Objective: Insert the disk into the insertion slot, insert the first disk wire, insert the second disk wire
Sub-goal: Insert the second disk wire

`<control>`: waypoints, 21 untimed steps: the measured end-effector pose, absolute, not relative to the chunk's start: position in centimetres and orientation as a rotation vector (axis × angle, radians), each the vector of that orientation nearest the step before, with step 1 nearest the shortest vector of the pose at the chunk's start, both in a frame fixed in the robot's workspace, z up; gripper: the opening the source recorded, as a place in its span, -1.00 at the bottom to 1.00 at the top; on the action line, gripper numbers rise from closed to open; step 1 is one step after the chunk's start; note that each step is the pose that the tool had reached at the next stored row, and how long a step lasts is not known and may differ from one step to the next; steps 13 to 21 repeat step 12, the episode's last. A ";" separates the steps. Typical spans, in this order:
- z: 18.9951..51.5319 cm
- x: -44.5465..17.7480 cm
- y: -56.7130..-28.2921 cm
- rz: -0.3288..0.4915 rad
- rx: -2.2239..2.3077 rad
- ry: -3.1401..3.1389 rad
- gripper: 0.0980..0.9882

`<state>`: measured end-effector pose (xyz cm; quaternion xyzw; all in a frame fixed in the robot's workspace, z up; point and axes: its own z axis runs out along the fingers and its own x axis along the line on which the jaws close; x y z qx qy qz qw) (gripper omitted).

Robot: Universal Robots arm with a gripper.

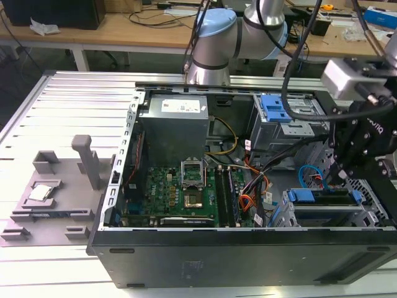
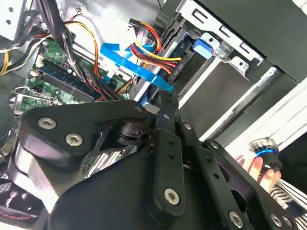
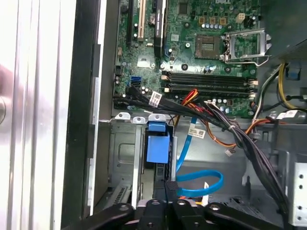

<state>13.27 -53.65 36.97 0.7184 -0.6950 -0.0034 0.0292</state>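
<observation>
The disk (image 1: 322,193), with its blue carrier ends, lies inside the insertion slot (image 1: 329,216) of the grey cage at the case's front right corner. The carrier's blue end (image 3: 157,144) also faces me in the first wrist view. My gripper (image 1: 339,178) hangs just over the cage's back. Its fingers (image 3: 165,207) look shut on the black plug at the end of the second disk wire (image 3: 204,183), a light-blue cable curling in a loop (image 2: 135,63). A red, orange and black wire bundle (image 2: 154,53) runs to the same spot.
The open computer case (image 1: 248,261) lies on a ribbed metal table (image 1: 68,112). A taller cage with a blue latch (image 1: 276,108) stands behind my gripper. The motherboard (image 1: 180,192) is on the exterior view's left. A person's hand (image 2: 256,168) rests outside the case wall.
</observation>
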 end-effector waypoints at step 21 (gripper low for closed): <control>39.0 13.3 -53.6 -0.010 2.216 -2.144 -0.98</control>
